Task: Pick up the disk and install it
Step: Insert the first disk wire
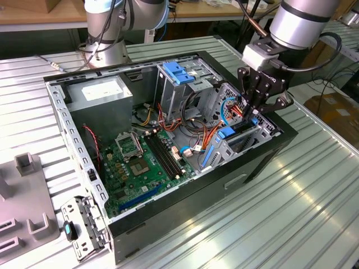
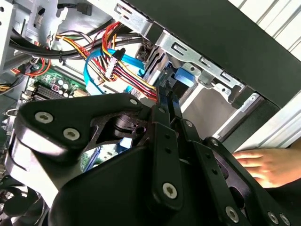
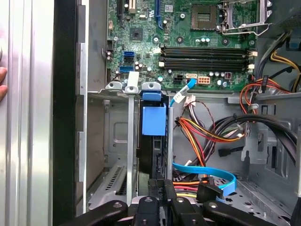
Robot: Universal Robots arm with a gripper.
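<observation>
The disk [image 3: 153,123] stands on edge in the drive bay at the front corner of the open computer case [image 1: 185,210]. It shows as a dark slab with a blue rail between metal guides. In the second wrist view its grey metal side and blue rail [image 2: 182,76] sit under the case's black rim. My gripper [image 1: 253,114] hangs over that bay, on the exterior view's right. Its thin fingers [image 2: 164,101] are shut close together, and their tips [image 3: 159,187] are at the disk's near end. They most likely hold something thin between them.
Red, yellow and blue cables [image 2: 110,66] run close beside the bay. The motherboard [image 1: 140,162] lies on the case floor, a grey power-supply box [image 1: 104,95] at the back, and a metal cage with a blue cap [image 1: 178,73] beside it. A person's hand [image 2: 263,165] rests outside the case wall.
</observation>
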